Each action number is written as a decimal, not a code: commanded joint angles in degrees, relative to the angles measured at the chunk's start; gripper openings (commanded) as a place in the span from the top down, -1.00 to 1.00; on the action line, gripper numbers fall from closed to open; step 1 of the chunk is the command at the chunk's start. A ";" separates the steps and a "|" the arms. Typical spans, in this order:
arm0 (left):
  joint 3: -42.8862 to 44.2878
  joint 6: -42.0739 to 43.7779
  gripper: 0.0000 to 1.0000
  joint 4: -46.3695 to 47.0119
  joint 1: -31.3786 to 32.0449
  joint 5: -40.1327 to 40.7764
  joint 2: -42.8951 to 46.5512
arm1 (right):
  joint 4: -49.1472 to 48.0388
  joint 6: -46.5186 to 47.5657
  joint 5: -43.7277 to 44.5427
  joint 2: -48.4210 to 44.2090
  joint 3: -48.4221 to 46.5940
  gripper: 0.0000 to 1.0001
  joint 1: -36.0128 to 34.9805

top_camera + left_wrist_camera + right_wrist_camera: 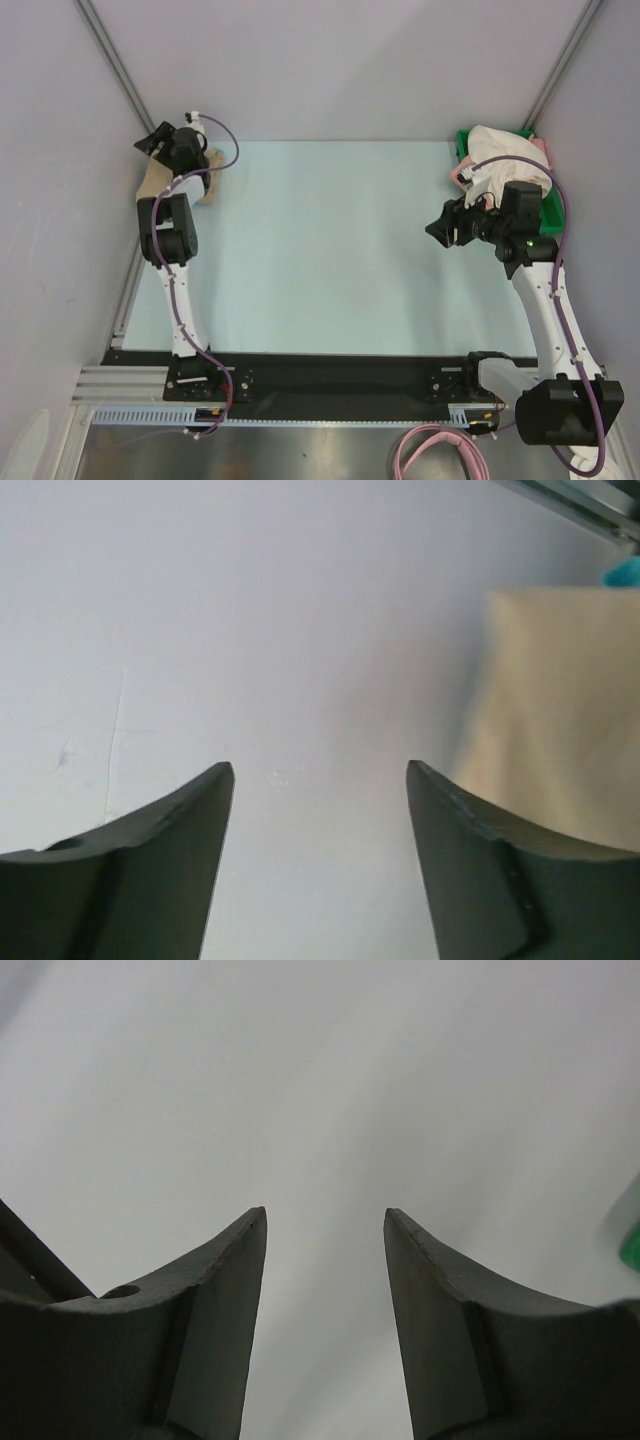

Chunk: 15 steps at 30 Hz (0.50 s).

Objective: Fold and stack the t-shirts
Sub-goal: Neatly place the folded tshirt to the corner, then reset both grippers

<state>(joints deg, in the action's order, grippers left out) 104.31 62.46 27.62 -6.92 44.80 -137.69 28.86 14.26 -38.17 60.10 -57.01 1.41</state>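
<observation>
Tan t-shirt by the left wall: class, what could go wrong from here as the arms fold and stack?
1. The tan t-shirt lies folded at the far-left edge of the table; the open left fingers may push it off.
2. The cream-white t-shirt is heaped over the green tray; pulling it might drag the pink t-shirt along.

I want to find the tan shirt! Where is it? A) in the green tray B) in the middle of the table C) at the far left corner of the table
C: the tan shirt lies folded at the table's far left corner.
</observation>
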 commanded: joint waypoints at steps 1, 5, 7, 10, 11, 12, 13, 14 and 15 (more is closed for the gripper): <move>-5.31 3.64 -0.60 16.37 0.85 0.47 2.59 | -1.26 0.77 -0.32 -0.15 0.41 -0.12 0.44; -14.56 0.31 -0.99 21.16 4.18 -1.99 10.31 | -1.53 0.59 -0.59 -0.15 0.50 -0.13 0.52; -22.25 -2.93 -1.00 21.69 6.46 -3.30 14.18 | -1.88 0.42 -0.76 -0.76 0.76 -0.13 0.79; -32.72 -9.33 -1.00 19.60 12.34 -4.45 23.84 | -4.85 -1.42 -0.68 -2.78 2.43 -0.15 1.31; -35.12 -12.07 -1.00 17.41 13.67 -4.98 29.87 | -6.09 -2.39 -0.15 -3.40 3.13 -0.18 1.49; -37.40 -15.40 -1.00 10.34 14.82 -6.11 33.24 | -7.66 -3.53 2.20 -4.02 3.92 -0.21 1.49; -40.65 -24.05 -1.00 5.83 16.92 -8.65 36.84 | -11.07 -4.93 3.70 -4.63 5.41 -0.32 1.58; -41.55 -29.27 -1.00 0.39 17.55 -11.63 44.19 | -13.11 -6.69 4.68 -5.77 6.38 -0.70 1.67; -41.91 -34.72 -1.00 -11.59 17.73 -15.32 47.83 | -14.96 -7.66 6.69 -6.21 7.35 -0.99 1.67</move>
<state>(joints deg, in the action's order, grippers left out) 63.57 46.72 32.10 9.82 37.60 -105.23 23.03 10.57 -36.07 56.77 -51.33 2.72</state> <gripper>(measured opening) 0.997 0.883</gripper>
